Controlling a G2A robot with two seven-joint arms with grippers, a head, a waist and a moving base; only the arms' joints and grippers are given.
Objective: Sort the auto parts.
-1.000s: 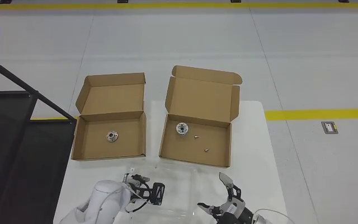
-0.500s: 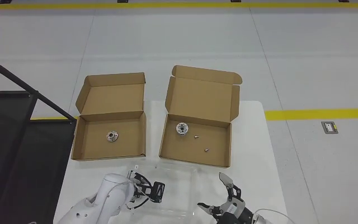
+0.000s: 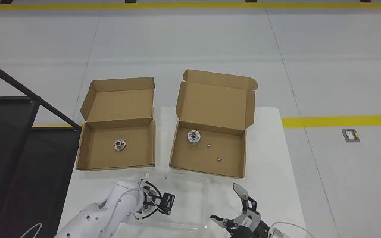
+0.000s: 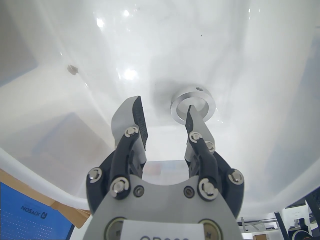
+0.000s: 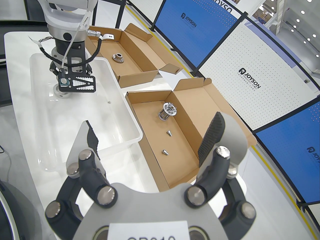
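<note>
- Ring (image 4: 192,93): metal, lying flat on the floor of the clear tray (image 5: 118,86), lower centre of the top view.
- Jaws of the left pincer (image 4: 162,106) stand open inside the tray, with one fingertip (image 4: 189,111) above the ring and the other apart from it.
- Jaws of the right pincer (image 5: 152,123) stand wide open, gripping nothing, over the bench (image 3: 268,178) at lower right.
- Upper-left cardboard box (image 3: 137,149) holds one flanged hub (image 3: 119,143).
- Upper-right cardboard box (image 3: 229,152) holds one toothed wheel (image 3: 194,136) and two small screws (image 3: 209,144) (image 3: 219,159).
</note>
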